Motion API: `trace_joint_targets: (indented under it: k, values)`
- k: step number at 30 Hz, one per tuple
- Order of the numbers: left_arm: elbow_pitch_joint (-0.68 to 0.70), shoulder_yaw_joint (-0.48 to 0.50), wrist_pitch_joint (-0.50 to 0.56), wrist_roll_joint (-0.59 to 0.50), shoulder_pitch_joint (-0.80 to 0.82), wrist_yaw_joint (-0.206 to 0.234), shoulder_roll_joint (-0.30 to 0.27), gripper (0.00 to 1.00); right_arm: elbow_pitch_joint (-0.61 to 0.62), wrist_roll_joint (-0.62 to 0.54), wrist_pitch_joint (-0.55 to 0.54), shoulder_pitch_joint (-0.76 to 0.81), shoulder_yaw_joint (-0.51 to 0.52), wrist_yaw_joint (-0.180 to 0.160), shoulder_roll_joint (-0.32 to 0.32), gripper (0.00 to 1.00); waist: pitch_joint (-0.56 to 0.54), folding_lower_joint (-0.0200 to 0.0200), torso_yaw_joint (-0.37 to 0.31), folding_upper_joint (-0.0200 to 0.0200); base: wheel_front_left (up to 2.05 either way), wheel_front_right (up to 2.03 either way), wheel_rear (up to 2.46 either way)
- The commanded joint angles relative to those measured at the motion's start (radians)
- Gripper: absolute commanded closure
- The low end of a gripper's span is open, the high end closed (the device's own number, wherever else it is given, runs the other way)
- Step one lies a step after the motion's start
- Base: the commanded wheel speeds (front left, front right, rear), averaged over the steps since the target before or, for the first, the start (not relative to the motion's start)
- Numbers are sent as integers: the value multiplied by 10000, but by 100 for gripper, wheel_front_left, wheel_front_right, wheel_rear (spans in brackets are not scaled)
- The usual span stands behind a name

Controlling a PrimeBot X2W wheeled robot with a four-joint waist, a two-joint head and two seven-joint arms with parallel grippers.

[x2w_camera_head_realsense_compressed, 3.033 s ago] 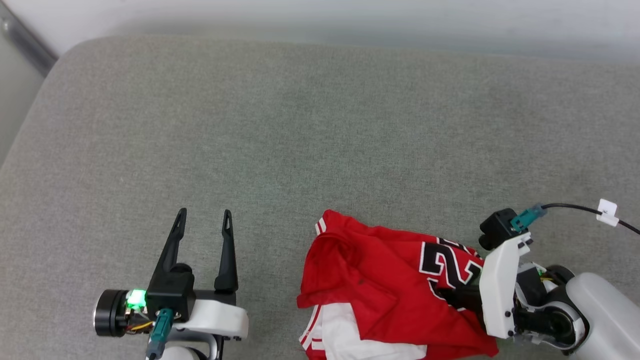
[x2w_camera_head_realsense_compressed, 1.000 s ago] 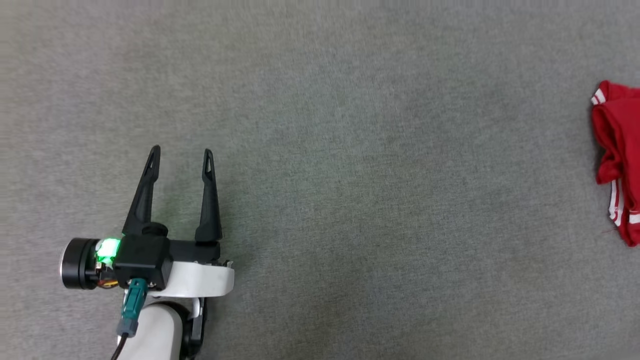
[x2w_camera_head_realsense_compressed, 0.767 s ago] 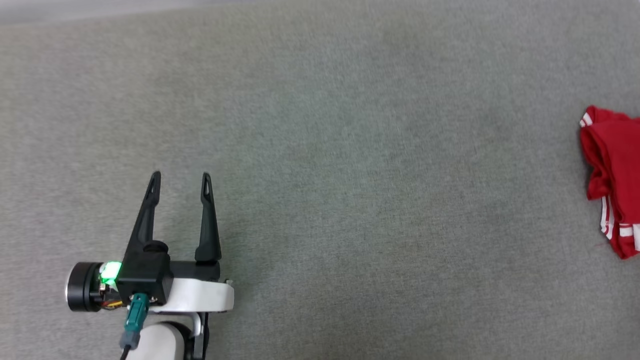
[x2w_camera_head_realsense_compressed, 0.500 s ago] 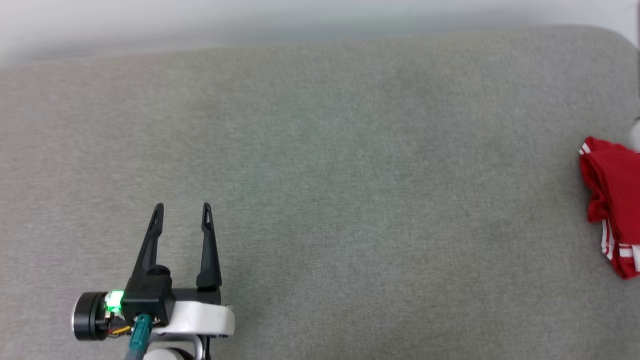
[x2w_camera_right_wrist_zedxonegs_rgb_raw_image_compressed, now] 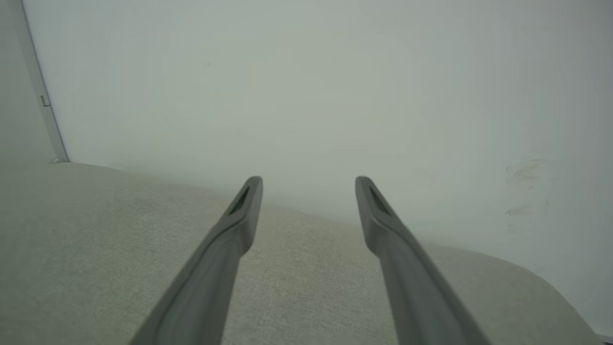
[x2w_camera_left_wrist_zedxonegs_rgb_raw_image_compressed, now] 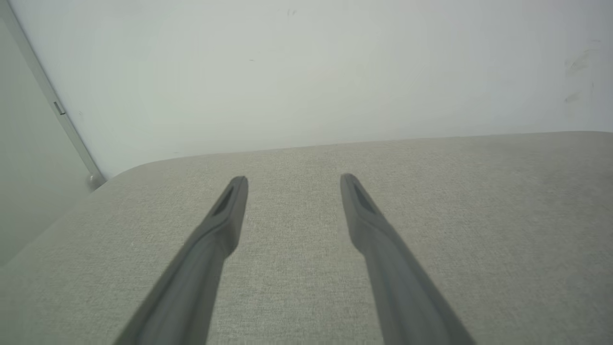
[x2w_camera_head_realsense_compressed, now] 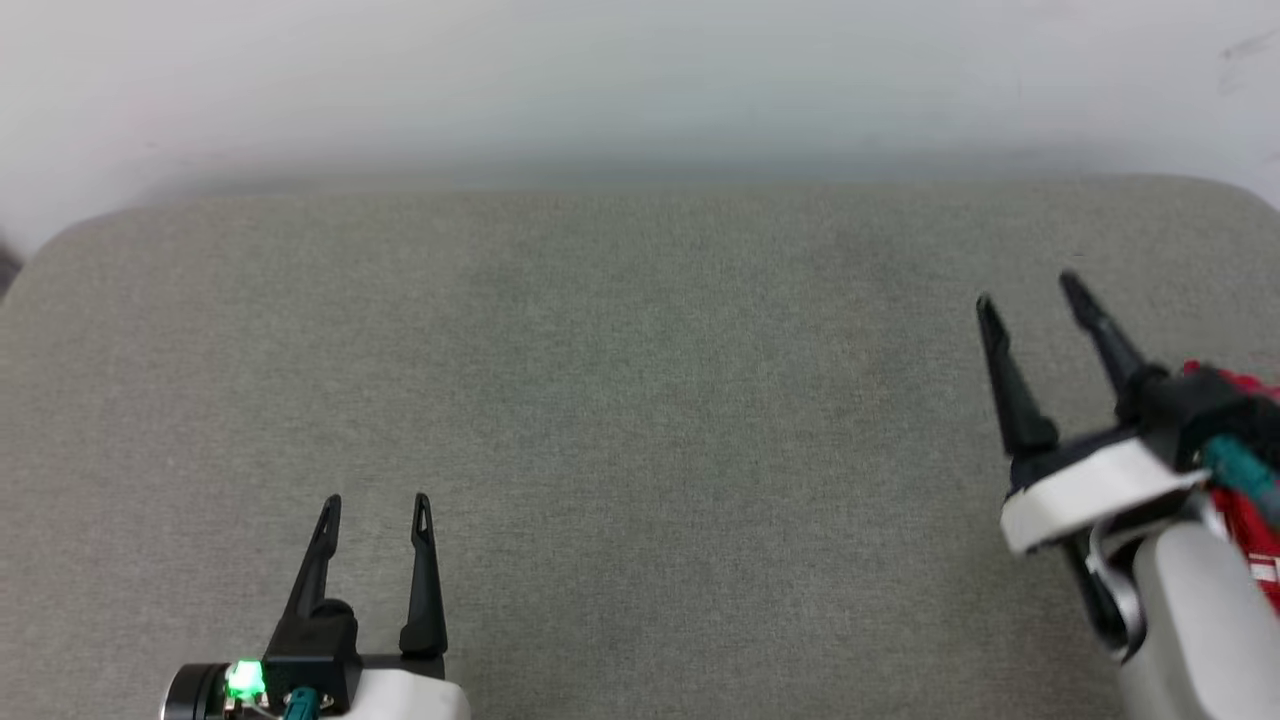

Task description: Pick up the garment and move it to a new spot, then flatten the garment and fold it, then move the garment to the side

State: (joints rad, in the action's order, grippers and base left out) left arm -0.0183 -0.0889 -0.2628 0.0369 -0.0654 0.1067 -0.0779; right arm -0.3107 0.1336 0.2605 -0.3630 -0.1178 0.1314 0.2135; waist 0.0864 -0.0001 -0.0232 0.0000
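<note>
The left gripper (x2w_camera_head_realsense_compressed: 376, 500) hangs over the near-left part of the grey cushion (x2w_camera_head_realsense_compressed: 640, 400), its two dark fingers spread wide with nothing between them. The right gripper (x2w_camera_head_realsense_compressed: 1028, 292), over at the right, is spread just as wide and empty, pointing toward the white wall (x2w_camera_head_realsense_compressed: 640, 80). The red garment (x2w_camera_head_realsense_compressed: 1252, 525) lies at the cushion's right edge, mostly hidden behind that right wrist.
</note>
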Motion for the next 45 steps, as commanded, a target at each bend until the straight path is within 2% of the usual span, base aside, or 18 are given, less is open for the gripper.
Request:
trace_joint_targets:
  k: [1,11,23,32,44,45]
  values:
    - [-13,10,-25,-39,-122,-6,41,0,104,59,49,151,45,-16,-77,0,-137,1,39,0,0,0,0]
    - [-75,39,-25,26,-723,-15,98,0,1803,-52,38,2894,825,-14,-752,0,-799,1,-28,0,0,0,0]
    - [192,63,-25,135,-1118,-172,170,0,3321,-131,42,4966,1729,-12,-1484,0,-1053,1,86,0,0,0,0]
    - [183,189,-25,122,-1180,-304,197,0,3531,-77,41,5613,1923,-12,-1641,0,-1085,1,147,0,0,0,0]
    - [139,290,-25,-18,-1094,-414,217,0,3337,44,41,5580,1850,-12,-1654,0,-1032,1,170,0,0,0,0]
    - [141,287,1,18,-1116,-385,213,100,3341,44,29,5562,1859,-4,-1609,100,-1032,1,171,0,0,0,0]
